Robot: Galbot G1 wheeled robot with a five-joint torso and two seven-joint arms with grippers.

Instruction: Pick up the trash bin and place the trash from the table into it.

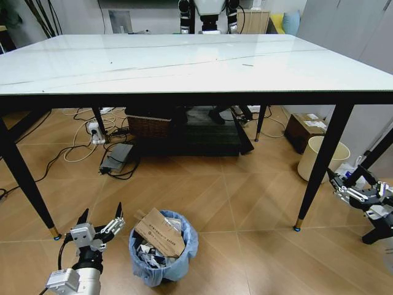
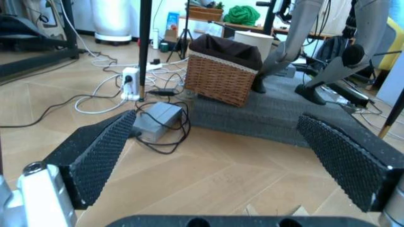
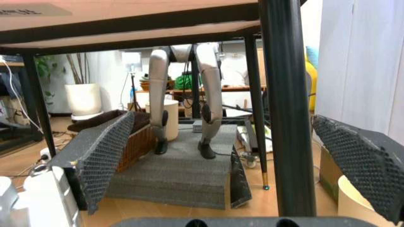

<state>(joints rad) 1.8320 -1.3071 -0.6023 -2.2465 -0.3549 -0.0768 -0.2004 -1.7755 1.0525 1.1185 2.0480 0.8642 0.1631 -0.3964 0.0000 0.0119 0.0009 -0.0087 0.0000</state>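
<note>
left gripper (image 1: pixel 100 222): fingers spread, holding nothing, low over floor just beside trash bin (image 1: pixel 163 249) | right gripper (image 1: pixel 355 185): fingers spread, empty, by table leg near cream bin (image 1: pixel 319 157) | trash bin: on floor in front of table (image 1: pixel 184 64), blue liner, cardboard (image 1: pixel 159 232) sticking out

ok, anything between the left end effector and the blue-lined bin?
Nothing visible. The left end effector hangs open beside the trash bin, to its left, with bare wood floor between them. Brown cardboard sticks out of the bin's top.
</note>
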